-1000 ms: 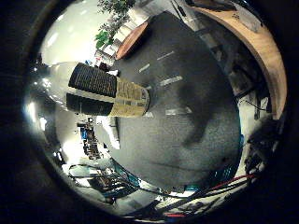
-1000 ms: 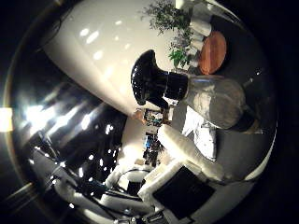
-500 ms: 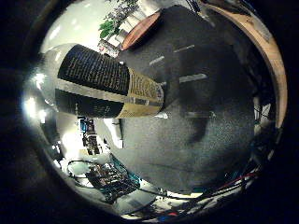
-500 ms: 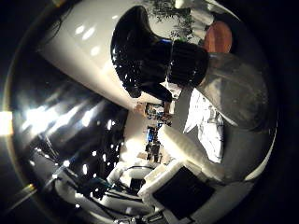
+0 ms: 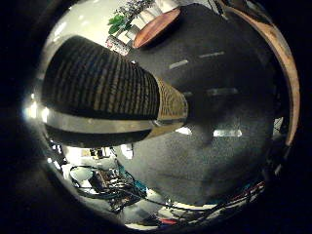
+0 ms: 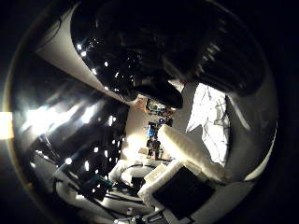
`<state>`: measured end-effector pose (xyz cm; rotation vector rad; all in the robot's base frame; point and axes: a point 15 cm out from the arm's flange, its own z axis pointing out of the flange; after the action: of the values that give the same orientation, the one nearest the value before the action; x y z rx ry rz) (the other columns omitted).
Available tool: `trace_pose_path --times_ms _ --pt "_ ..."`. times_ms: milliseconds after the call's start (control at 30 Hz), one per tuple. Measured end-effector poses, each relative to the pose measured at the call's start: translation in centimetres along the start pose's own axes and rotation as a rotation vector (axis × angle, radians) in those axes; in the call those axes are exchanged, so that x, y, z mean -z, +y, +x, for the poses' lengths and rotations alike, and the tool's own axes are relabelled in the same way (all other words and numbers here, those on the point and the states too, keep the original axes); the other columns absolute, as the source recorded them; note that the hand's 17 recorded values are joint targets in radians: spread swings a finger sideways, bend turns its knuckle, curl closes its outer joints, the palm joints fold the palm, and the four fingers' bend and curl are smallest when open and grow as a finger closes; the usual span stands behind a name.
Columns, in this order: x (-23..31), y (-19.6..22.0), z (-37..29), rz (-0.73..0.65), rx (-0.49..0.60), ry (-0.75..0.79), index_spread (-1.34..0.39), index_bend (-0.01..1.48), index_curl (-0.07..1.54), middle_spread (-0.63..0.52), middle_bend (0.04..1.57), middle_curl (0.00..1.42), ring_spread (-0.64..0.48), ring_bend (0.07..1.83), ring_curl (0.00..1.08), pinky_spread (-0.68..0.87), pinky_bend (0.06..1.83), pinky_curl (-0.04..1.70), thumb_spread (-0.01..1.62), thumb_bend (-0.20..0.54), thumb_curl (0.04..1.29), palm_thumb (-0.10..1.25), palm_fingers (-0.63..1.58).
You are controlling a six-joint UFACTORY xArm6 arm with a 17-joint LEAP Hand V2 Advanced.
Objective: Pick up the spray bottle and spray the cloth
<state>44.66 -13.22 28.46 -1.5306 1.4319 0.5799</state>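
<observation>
The spray bottle (image 5: 105,105) fills much of the little-finger-side view, so it is very close to the palm; its labelled body stands on the dark grey desk (image 5: 219,161), and its long axis runs from the base beside the pale tape marks up toward the camera. In the thumb-side view the glossy black spray head (image 6: 140,51) crowds in just as near, with the ribbed black collar beside it. Judged from both views, the bottle lies straight in front of the palm, its upright length running across the line the fingers would close along, and the head sits on the thumb's side. The hand (image 6: 187,154) shows only as white and black parts in that view; whether the fingers are spread or curling round the bottle I cannot tell. The white cloth (image 6: 212,119) lies crumpled on the desk past the spray head (apart from the bottle, nothing visible between them). Well off, a round wooden board (image 5: 156,27) and a green plant (image 5: 117,20) stand clear of the work
</observation>
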Motion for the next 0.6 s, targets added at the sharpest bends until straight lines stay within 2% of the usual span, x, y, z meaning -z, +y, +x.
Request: trace_pose_path --times_ms 600 --pt "-1.7 -1.0 -2.3 -0.011 0.028 -0.044 -0.26 0.15 0.27 0.01 0.27 0.37 0.12 0.39 0.25 0.42 0.35 0.29 1.09 -0.021 0.30 0.63 0.28"
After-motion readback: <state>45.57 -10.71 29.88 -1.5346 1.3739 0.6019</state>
